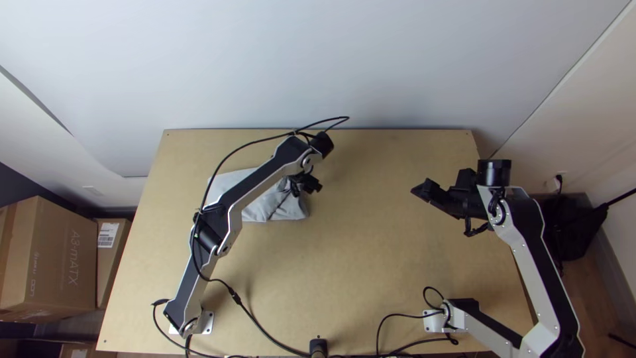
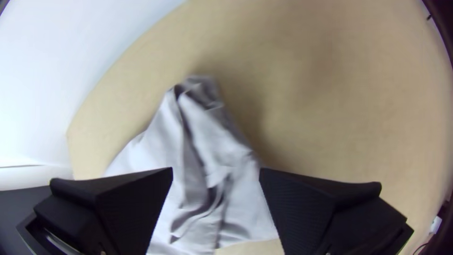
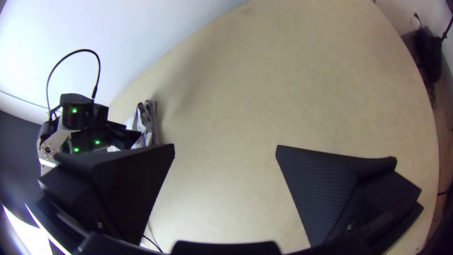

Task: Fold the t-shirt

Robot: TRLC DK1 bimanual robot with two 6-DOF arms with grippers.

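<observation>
A light grey cloth t-shirt (image 1: 285,208) lies left of centre in the top view's frame, on the light wooden table (image 1: 377,265). It is gathered into a compact, folded bundle, with creases running through its near part and a crumpled, narrow peak at one end. It looks to be more than one layer thick, though the left arm's silver-grey and black links cross over it and hide part.

The left arm's black gripper (image 1: 317,187) is above the bundle's right end, just left of the frame's middle. In the left wrist view its two wide flat fingers (image 2: 137,203) stand well apart, with creased cloth seen between them; they have hold of nothing.

The right arm's black gripper (image 1: 420,189) is over the table right of the frame's middle, well apart from the t-shirt. In the right wrist view its fingers are spread wide, with bare wood seen between them and nothing held.

A large brown cardboard box (image 1: 66,258) stands at the frame's lower left, beside the table.
</observation>
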